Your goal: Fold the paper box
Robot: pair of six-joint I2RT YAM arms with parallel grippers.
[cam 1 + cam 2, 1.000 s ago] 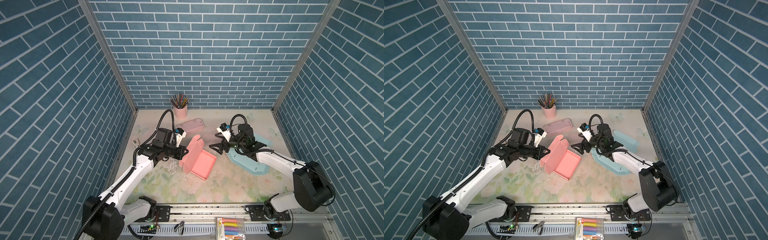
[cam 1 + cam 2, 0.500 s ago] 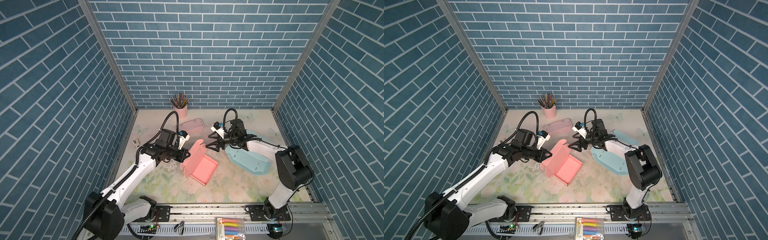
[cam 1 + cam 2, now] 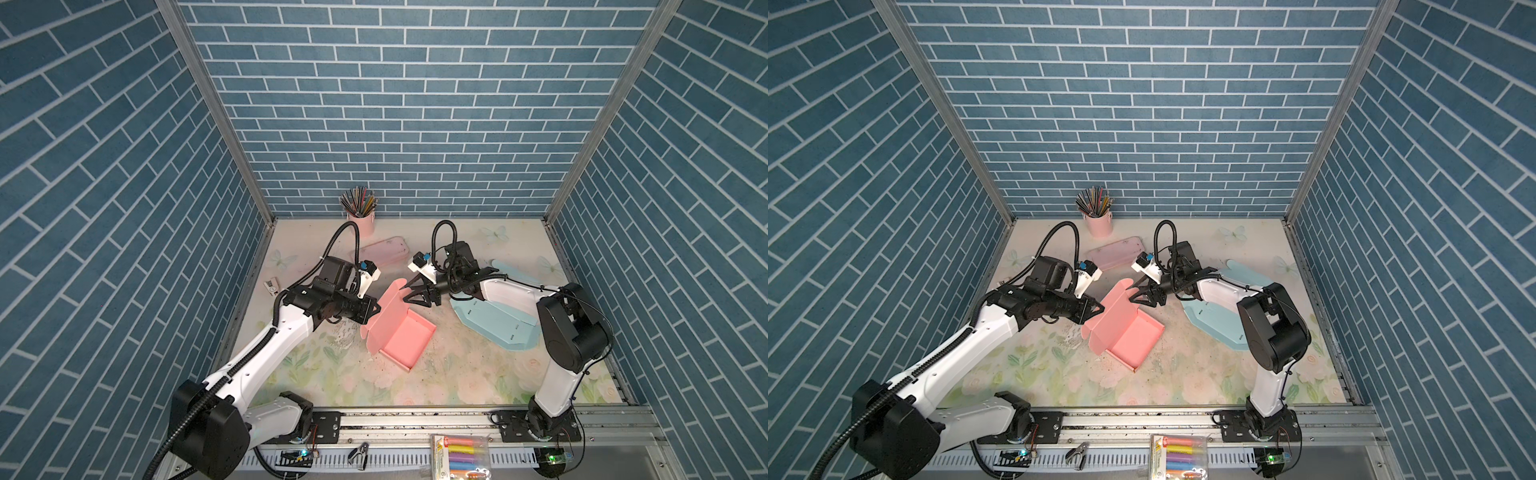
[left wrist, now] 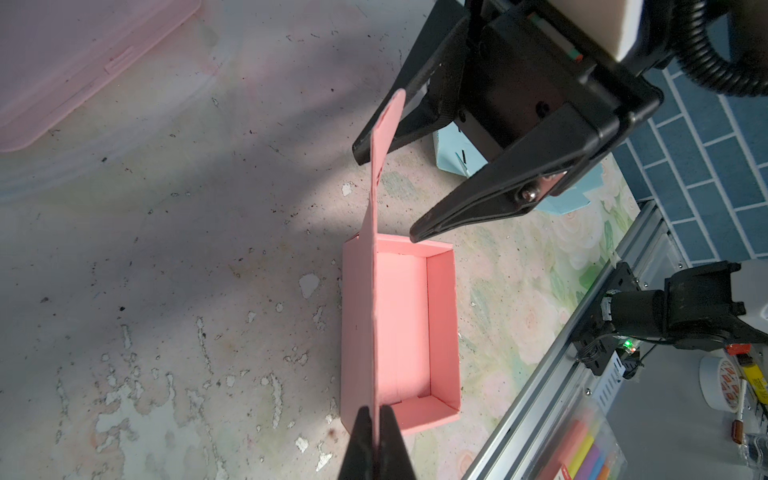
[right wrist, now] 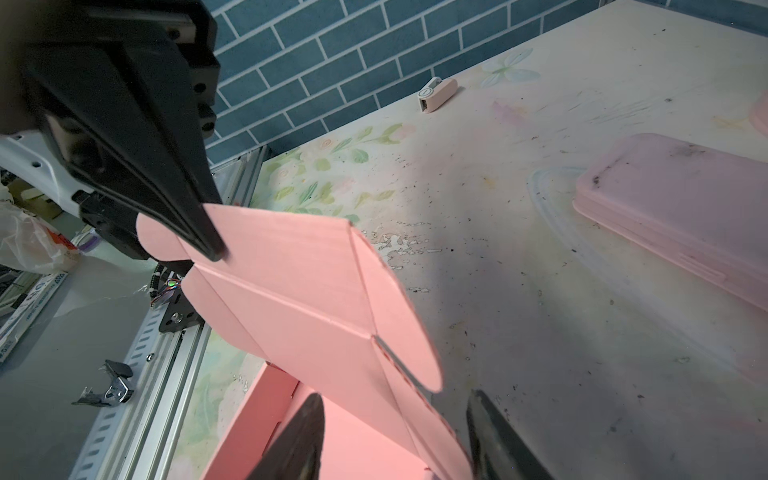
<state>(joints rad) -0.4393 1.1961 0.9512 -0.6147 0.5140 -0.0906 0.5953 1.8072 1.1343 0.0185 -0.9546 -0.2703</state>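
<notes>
1 pink box [image 3: 405, 343] | left end effector [image 4: 376, 419] pinches lid [image 5: 299, 282] | right end effector [image 5: 395, 399] parted

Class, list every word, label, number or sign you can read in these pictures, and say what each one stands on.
"6", likely: on the label of the highlighter pack, seen in both top views.
Red print on the tape roll, left wrist view: too blurred to read.
Print on the white strip, right wrist view: too small to read.
The pink paper box shows no text.
</notes>
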